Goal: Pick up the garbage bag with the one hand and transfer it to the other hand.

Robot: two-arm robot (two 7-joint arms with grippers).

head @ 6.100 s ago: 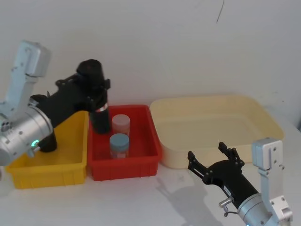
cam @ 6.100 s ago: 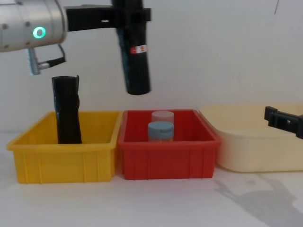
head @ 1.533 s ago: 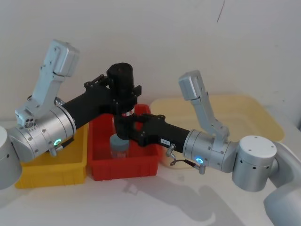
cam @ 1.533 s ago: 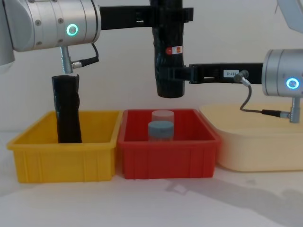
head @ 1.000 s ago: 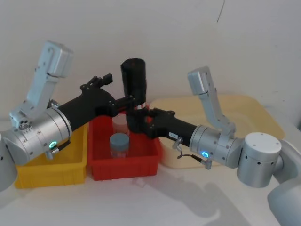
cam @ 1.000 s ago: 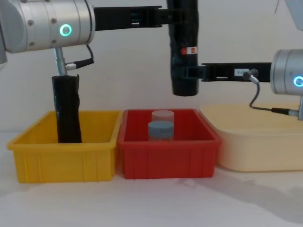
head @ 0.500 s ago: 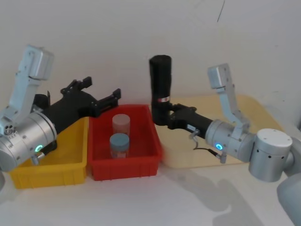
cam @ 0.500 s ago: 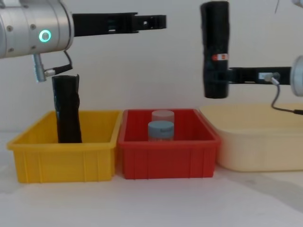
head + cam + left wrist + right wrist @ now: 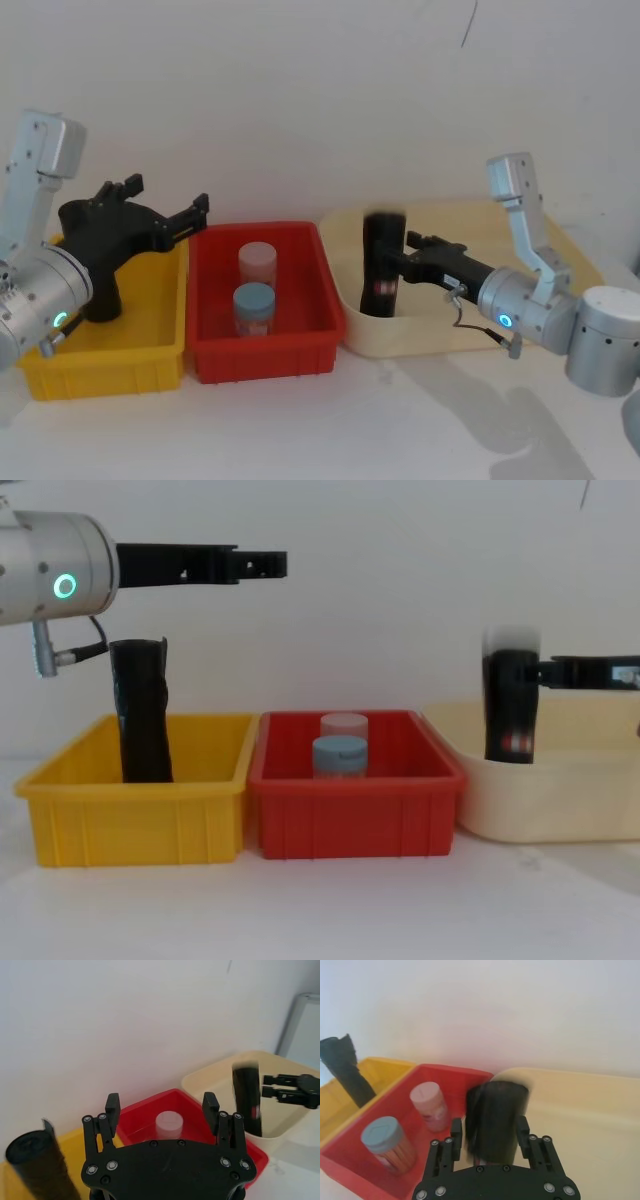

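Head view: the right gripper [image 9: 392, 260] has let go of the garbage bag [image 9: 381, 265], which falls upright, low inside the cream tub [image 9: 560, 250]. The left gripper [image 9: 165, 193] hovers empty over the yellow bin [image 9: 150, 340].
Left wrist view: its fingers [image 9: 113, 1105] gape wide.
Right wrist view: fingers [image 9: 521, 1127] are open at the garbage bag's sides.
Chest view: the garbage bag's base dips behind the cream tub's rim.

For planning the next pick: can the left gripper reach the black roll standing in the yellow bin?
Probably yes. The left gripper is open and empty; the black roll stands upright, rising above the yellow bin, nothing around it. It sits under the arm, so drawing back comes first.
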